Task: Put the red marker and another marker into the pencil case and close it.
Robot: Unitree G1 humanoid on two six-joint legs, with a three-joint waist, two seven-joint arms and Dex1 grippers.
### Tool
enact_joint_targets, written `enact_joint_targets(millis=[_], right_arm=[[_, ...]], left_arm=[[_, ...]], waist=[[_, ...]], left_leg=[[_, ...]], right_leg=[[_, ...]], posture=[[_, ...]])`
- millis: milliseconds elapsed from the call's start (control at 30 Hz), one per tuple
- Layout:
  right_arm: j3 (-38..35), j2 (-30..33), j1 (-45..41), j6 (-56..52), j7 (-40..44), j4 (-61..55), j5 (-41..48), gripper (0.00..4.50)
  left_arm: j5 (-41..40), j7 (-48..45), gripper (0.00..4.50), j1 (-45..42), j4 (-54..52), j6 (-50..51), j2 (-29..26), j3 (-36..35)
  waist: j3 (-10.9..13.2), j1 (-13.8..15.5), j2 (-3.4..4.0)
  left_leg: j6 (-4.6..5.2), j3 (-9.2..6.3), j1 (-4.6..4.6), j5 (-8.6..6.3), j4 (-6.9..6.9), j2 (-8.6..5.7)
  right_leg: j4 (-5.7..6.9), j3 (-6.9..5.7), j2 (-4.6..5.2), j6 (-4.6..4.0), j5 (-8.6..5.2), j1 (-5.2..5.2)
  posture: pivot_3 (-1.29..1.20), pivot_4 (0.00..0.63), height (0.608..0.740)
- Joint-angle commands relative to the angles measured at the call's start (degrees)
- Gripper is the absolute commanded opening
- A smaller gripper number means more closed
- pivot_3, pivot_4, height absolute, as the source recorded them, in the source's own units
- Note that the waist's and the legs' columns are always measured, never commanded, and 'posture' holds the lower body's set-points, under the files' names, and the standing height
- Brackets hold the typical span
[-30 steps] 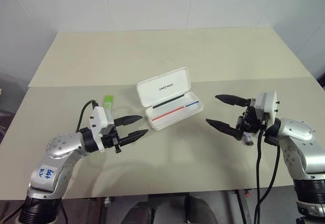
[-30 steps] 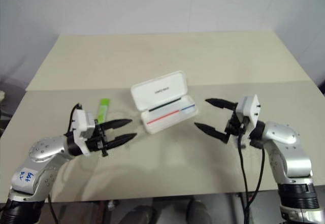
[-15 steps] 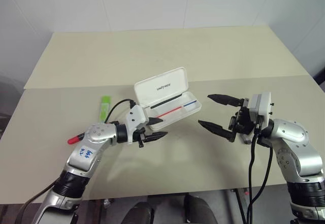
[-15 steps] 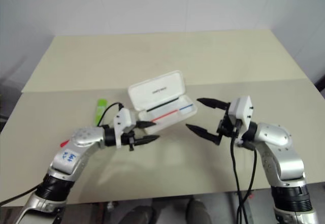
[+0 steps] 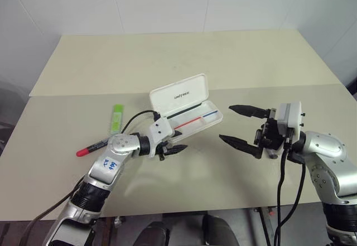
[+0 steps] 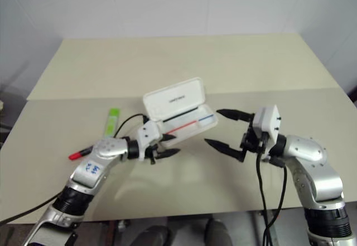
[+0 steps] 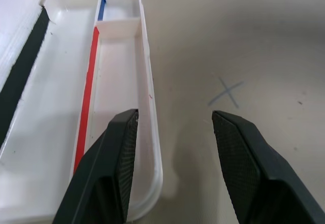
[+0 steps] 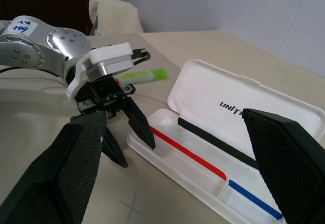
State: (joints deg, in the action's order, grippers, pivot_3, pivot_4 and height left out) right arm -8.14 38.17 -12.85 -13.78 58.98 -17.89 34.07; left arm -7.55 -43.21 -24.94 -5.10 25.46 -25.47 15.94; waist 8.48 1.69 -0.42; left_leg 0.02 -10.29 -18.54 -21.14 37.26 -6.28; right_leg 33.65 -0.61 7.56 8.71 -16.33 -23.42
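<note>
Behind the left end effector, well to its left, red marker and green marker lie on the table, both untouched. Left end effector is spread, empty, straddling the open pencil case front rim; right end effector wide, empty. Left arm nearer.

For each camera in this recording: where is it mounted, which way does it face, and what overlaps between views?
Left eye and right eye views: on the head, looking forward and down at the table; both arms show, with the open pencil case, lime-green highlighter and red marker.
Left wrist view: along the left gripper, open astride the case's near wall.
Right wrist view: along the wide-open right gripper, facing the left gripper.
Shared: the pencil case.
</note>
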Motion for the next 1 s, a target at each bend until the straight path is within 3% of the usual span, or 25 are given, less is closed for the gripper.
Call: enact_joint_targets(millis=[33, 133, 200, 400, 433, 833, 1000], right_arm=[[-2.1, 1.4, -1.0, 0.3, 0.6, -1.4, 1.1, 4.50], [-2.4, 1.9, -1.7, 0.2, 0.7, -1.3, 1.3, 4.50], [-2.8, 2.3, -2.3, 0.2, 0.7, -1.2, 1.3, 4.50], [-3.3, 2.7, -4.7, 0.7, 0.5, -0.1, 0.8, 4.50], [-3.3, 2.7, -5.0, 0.7, 0.5, 0.0, 0.8, 4.50], [-3.2, 3.0, -5.1, 0.0, 0.7, -0.3, 0.9, 4.50], [-3.3, 3.3, -4.3, -0.6, 0.9, -0.5, 1.3, 4.50]], left_arm=[[1.9, 0.8, 2.41, -1.0, 1.8, 2.9, 0.3, 1.3], [2.1, 0.0, 2.41, -1.8, 2.5, 4.9, 0.5, 2.5], [2.7, -0.5, 2.06, -2.3, 2.7, 7.8, 0.1, 3.8], [5.3, -3.1, 0.20, -3.2, 2.4, 10.0, -1.7, 9.0], [5.6, -3.2, 0.04, -3.4, 2.5, 9.9, -1.7, 9.3], [1.5, -9.8, 0.04, -2.7, -4.2, 11.8, -3.8, 9.2], [1.2, -11.7, 0.04, 0.5, -9.4, 9.9, -7.1, 8.6]], waist=[[0.0, 0.0, 0.00], [0.0, -0.1, -0.03], [0.0, -0.1, -0.04], [-0.1, -0.2, -0.17], [-0.2, -0.2, -0.17], [-0.2, -0.2, -0.22], [-0.2, -0.3, -0.22]], left_leg=[[0.00, 0.01, 0.01, 0.00, 0.00, 0.00], [0.00, 0.02, 0.03, 0.00, 0.00, 0.02], [0.00, 0.04, 0.06, 0.00, 0.01, 0.02], [0.00, 0.08, 0.15, 0.00, -0.02, 0.02], [0.00, 0.08, 0.15, 0.00, -0.02, 0.01], [0.23, 0.08, 0.13, -0.15, -0.06, 0.01], [0.33, 0.08, 0.15, -0.33, -0.03, 0.00]], right_leg=[[0.00, 0.00, 0.00, 0.00, 0.00, 0.00], [0.01, 0.01, -0.02, 0.00, 0.00, 0.00], [0.04, 0.01, -0.02, 0.00, 0.00, 0.01], [0.09, 0.06, -0.03, 0.00, 0.00, 0.04], [0.09, 0.07, -0.02, 0.00, 0.00, 0.03], [0.12, 0.05, -0.02, 0.00, 0.00, -0.08], [0.17, 0.00, -0.01, 0.00, 0.00, -0.16]], posture=[[0.00, 0.150, 0.740], [0.00, 0.150, 0.740], [0.00, 0.150, 0.740], [0.00, 0.150, 0.740], [0.00, 0.150, 0.740], [0.00, 0.150, 0.740], [0.00, 0.150, 0.740]])
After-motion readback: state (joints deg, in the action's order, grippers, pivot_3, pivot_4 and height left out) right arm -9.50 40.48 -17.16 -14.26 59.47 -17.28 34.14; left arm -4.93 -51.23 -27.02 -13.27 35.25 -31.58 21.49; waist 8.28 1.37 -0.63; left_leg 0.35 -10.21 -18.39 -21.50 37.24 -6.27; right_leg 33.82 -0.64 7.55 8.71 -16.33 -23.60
